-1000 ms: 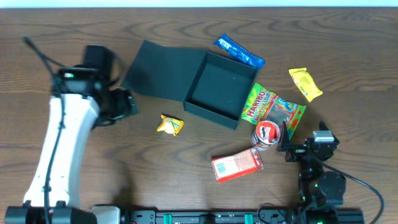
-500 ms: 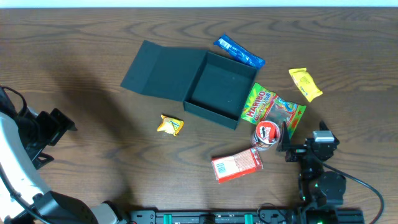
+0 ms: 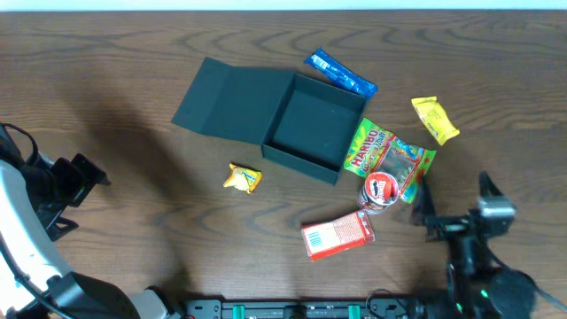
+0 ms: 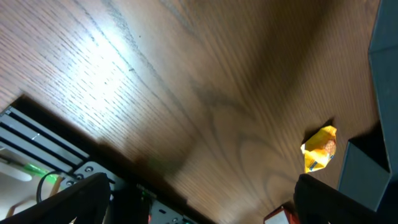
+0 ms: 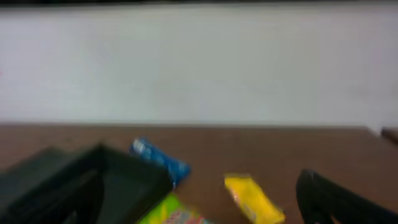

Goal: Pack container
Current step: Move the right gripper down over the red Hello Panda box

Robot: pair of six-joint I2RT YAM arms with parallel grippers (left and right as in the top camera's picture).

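Note:
The dark teal-black container (image 3: 312,127) sits open at the table's middle, its flap lid (image 3: 232,99) laid flat to the left. It also shows in the right wrist view (image 5: 118,177) and in the left wrist view (image 4: 384,74). My left gripper (image 3: 75,182) is open and empty at the far left edge. My right gripper (image 3: 454,206) is open and empty at the front right, tilted up. Around the container lie a blue packet (image 3: 341,74), a yellow packet (image 3: 435,119), a Haribo bag (image 3: 388,155), a small yellow candy (image 3: 242,178) and a round red-and-white cup (image 3: 381,190).
A small red-and-white carton (image 3: 337,234) lies near the front edge. The rail with electronics (image 4: 56,168) runs along the table's front.
My left arm swung from beside the lid out to the far left edge. My right gripper has moved a little right and toward the front and tilted up.

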